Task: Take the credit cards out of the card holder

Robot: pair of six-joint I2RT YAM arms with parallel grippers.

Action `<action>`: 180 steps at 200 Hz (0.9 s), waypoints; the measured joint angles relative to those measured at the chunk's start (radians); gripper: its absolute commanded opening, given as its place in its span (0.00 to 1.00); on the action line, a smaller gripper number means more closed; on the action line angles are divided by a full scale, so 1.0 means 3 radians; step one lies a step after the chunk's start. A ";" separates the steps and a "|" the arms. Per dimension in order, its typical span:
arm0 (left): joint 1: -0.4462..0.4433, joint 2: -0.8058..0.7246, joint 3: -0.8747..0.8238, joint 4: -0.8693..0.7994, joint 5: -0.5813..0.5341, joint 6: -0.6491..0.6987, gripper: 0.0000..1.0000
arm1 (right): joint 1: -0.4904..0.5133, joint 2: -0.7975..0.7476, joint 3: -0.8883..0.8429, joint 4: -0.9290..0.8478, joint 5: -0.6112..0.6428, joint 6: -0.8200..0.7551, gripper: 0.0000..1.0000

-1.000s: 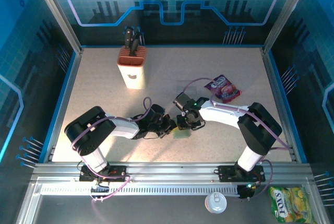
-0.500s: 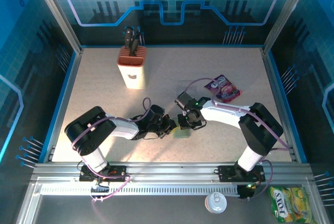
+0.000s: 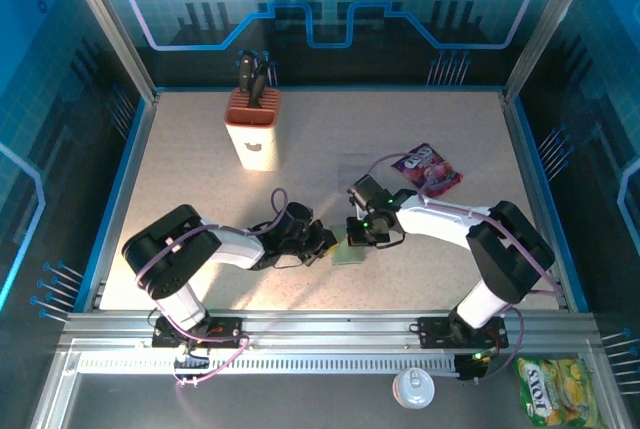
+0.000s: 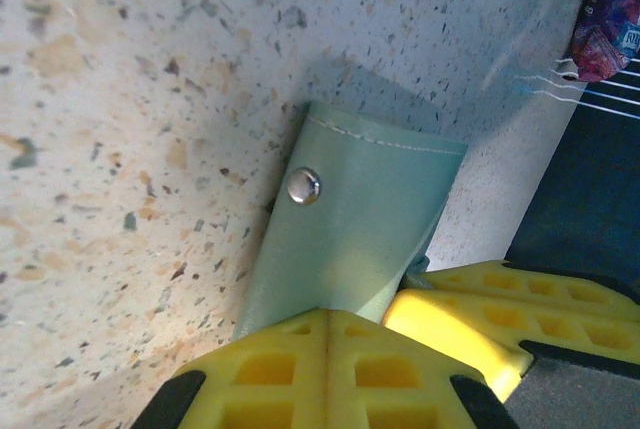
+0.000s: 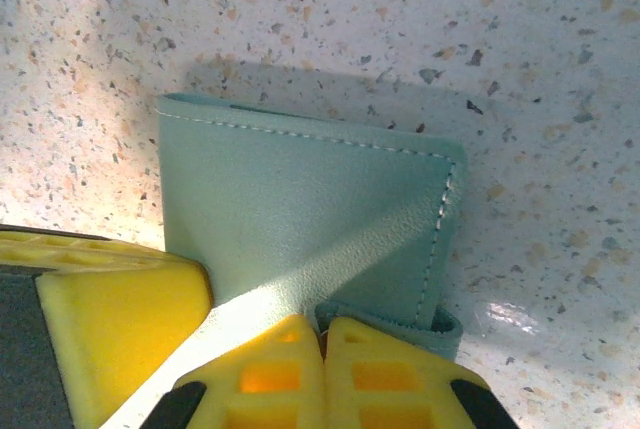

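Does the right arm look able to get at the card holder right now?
Likely yes: the right fingers look shut on an edge of the card holder, and the left fingers pinch it alongside without blocking them.

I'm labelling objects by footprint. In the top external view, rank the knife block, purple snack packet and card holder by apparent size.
Largest: knife block, though it stands tall, so height may inflate it.
Then: purple snack packet.
Smallest: card holder, partly hidden.

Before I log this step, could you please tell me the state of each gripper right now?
Left gripper: closed on an edge of the card holder.
Right gripper: closed on the card holder too.
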 measured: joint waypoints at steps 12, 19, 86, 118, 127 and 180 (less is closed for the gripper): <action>0.0003 0.0000 0.0000 -0.0001 0.0001 -0.0001 0.00 | -0.0041 -0.0027 -0.0048 0.0060 -0.0067 0.0000 0.00; 0.0003 0.0000 0.0000 -0.0001 0.0003 -0.0001 0.00 | -0.0061 -0.0046 -0.0072 0.0092 -0.0102 0.0000 0.00; 0.0008 0.0008 -0.0003 0.0003 0.0008 -0.0011 0.00 | -0.0312 -0.0169 -0.0365 0.0484 -0.0584 0.0053 0.00; 0.0015 0.0011 -0.0003 0.0001 0.0019 -0.0014 0.00 | -0.0406 -0.0201 -0.0472 0.0633 -0.0754 0.0092 0.00; 0.0018 0.0017 -0.0003 0.0005 0.0028 -0.0014 0.00 | -0.0432 -0.0211 -0.0509 0.0684 -0.0801 0.0102 0.00; 0.0028 0.0023 -0.0003 0.0014 0.0053 -0.0017 0.00 | -0.0546 -0.0275 -0.0646 0.0861 -0.0994 0.0141 0.00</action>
